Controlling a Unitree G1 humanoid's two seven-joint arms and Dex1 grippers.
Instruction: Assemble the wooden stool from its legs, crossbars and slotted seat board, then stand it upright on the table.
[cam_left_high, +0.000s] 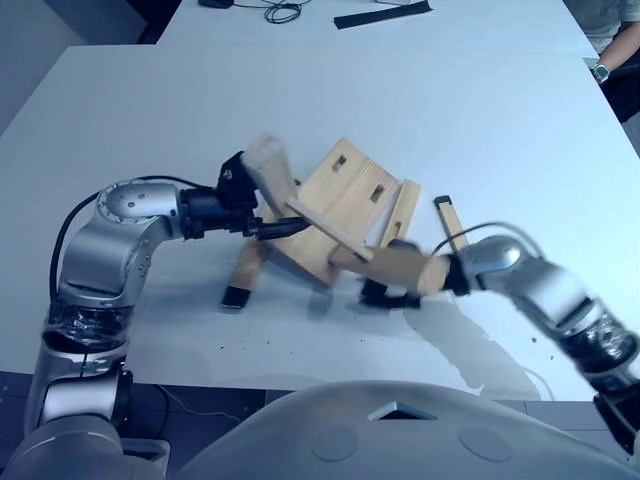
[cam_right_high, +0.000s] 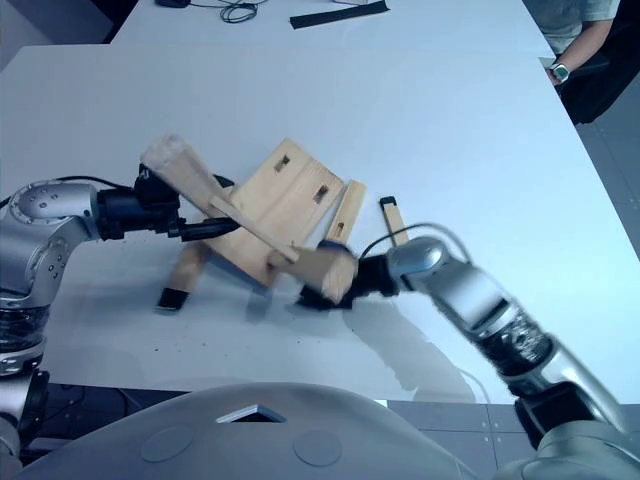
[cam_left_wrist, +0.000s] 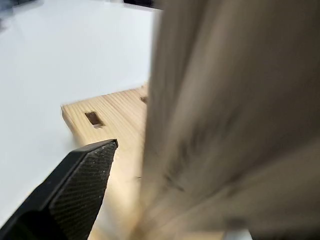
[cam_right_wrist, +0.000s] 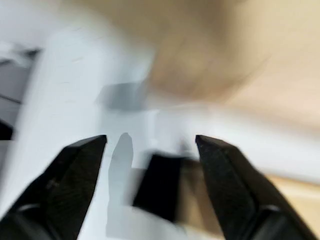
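Note:
The slotted seat board (cam_left_high: 350, 190) leans tilted on the white table, its slots also facing the left wrist view (cam_left_wrist: 107, 117). A thin crossbar (cam_left_high: 330, 228) runs across its front between a pale leg (cam_left_high: 266, 165) sticking up, blurred, and a leg (cam_left_high: 400, 268) at the lower right. My left gripper (cam_left_high: 280, 228) is part open at the upright leg (cam_left_wrist: 220, 125), with one finger (cam_left_wrist: 85, 185) beside it. Another leg (cam_left_high: 245, 272) with a black foot rests on the table below. My right gripper (cam_right_wrist: 150, 142) is open by the lower-right leg, a black foot cap (cam_right_wrist: 156, 186) between its fingers.
A loose leg (cam_left_high: 404, 208) and a shorter wooden piece (cam_left_high: 450, 222) lie just right of the seat board. A black strap (cam_left_high: 382, 15) and cables (cam_left_high: 285, 10) lie on the far table. Bare tabletop (cam_left_high: 300, 90) stretches behind the parts.

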